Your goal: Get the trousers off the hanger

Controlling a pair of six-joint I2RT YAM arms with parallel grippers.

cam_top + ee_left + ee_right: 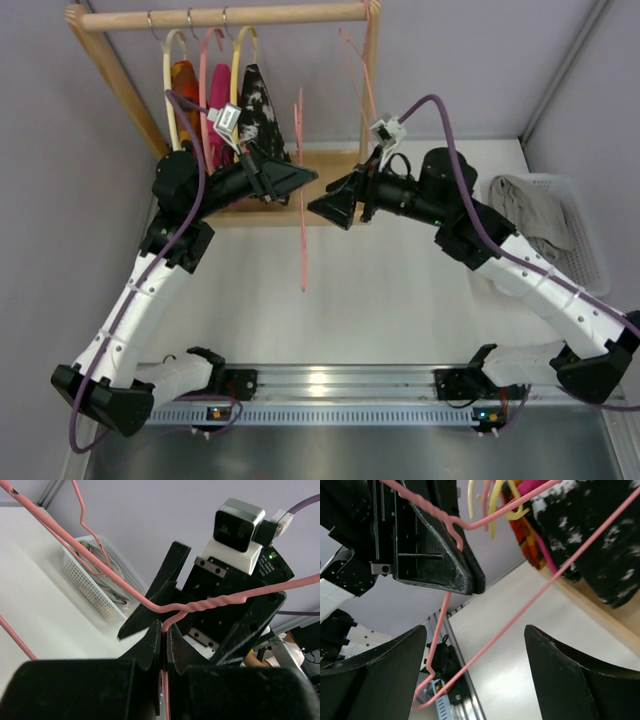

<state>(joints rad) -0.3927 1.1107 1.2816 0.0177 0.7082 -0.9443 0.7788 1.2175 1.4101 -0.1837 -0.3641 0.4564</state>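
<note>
My left gripper (308, 178) is shut on the shoulder of the thin pink hanger (302, 230), which hangs bare and edge-on above the table. In the left wrist view a shoulder wire runs between my closed fingers (165, 630), with the twisted neck of the hanger (210, 604) just above. The grey trousers (535, 215) lie crumpled in the white basket (578, 190) at the right, also seen in the left wrist view (107, 587). My right gripper (325, 210) is open and empty, facing the hanger (520, 608), whose wire crosses between its spread fingers (475, 645).
A wooden clothes rack (220, 15) stands at the back with cream and pink hangers carrying an orange garment (183, 80), a magenta garment (215, 125) and a black-and-white garment (258, 110). A second thin pink hanger (358, 65) hangs bare at the rod's right end.
</note>
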